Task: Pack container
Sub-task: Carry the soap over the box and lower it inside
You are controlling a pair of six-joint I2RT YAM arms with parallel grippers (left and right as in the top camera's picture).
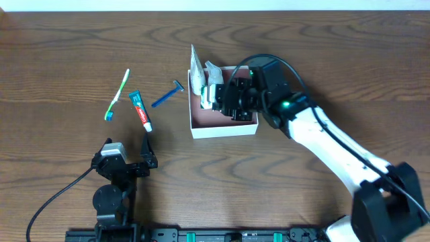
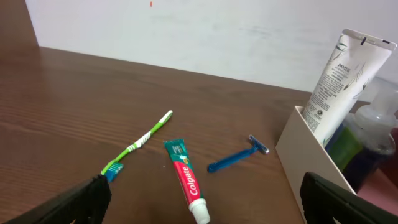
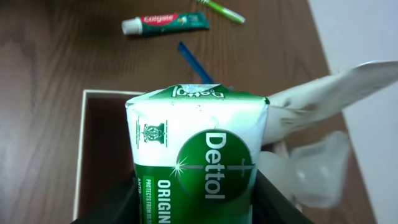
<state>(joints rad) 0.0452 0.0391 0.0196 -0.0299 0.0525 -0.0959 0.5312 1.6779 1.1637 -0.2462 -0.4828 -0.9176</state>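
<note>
The container (image 1: 224, 130) is a shallow white box with a pinkish-brown inside (image 3: 102, 143), standing mid-table. Over it, my right gripper (image 1: 218, 95) is shut on a green and white Dettol soap pack (image 3: 196, 155), with a dark finger on each side of the pack. A white tube (image 1: 196, 70) and a clear bottle (image 1: 213, 70) lean in the box's far left corner. My left gripper (image 1: 127, 146) rests open and empty near the front edge. It faces the toothpaste (image 2: 185, 179), the green toothbrush (image 2: 140, 144) and the blue razor (image 2: 236, 158).
The toothbrush (image 1: 118, 94), toothpaste (image 1: 140, 110) and razor (image 1: 168, 95) lie loose on the wooden table left of the box. The box's near wall (image 2: 298, 155) stands just to the right of my left gripper's view. A pale wall backs the table.
</note>
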